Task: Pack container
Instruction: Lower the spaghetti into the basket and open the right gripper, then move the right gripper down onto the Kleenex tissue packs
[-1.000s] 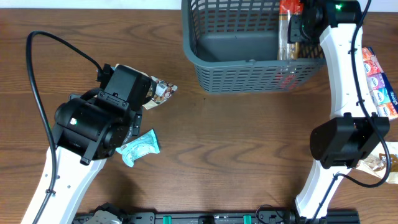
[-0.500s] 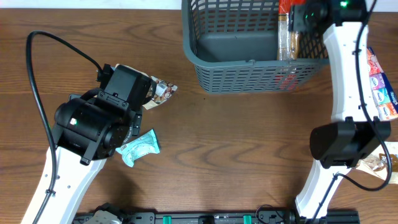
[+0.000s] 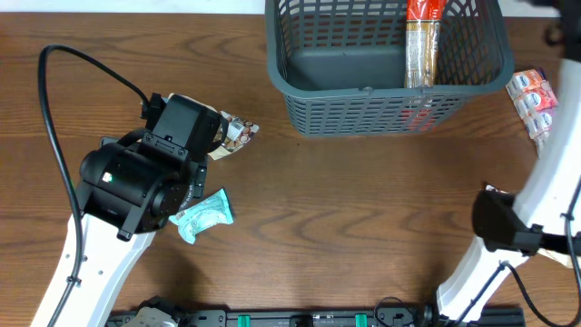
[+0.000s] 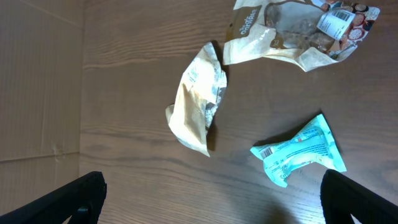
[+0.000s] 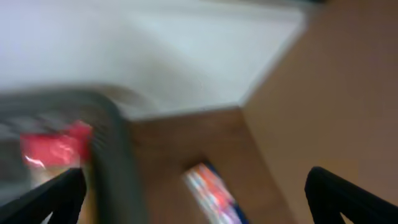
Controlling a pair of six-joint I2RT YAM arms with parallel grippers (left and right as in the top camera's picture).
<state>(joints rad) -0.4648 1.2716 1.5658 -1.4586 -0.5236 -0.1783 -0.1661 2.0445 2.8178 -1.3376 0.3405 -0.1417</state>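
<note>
The dark grey-blue mesh container [image 3: 300, 86] stands at the top centre of the overhead view, with a long red-and-clear packet [image 3: 422, 41] lying along its right wall. My left gripper [image 4: 214, 199] is open and empty above a cream packet [image 4: 199, 96], a brown-and-clear packet [image 4: 298, 28] and a teal packet [image 4: 298, 152]. My right gripper [image 5: 196, 208] is open and empty, outside the container's right rim [image 5: 115, 162]. The view is blurred, with the red packet [image 5: 59, 149] at left and a colourful packet [image 5: 211, 193] below.
The teal packet [image 3: 204, 216] and the brown packet [image 3: 238, 132] lie beside the left arm in the overhead view. Colourful packets [image 3: 531, 95] lie at the table's right edge. Another packet [image 3: 563, 250] lies near the right arm's base.
My right arm has swung out of the container toward the right edge, leaving the red-and-clear packet inside. The left arm has not moved.
</note>
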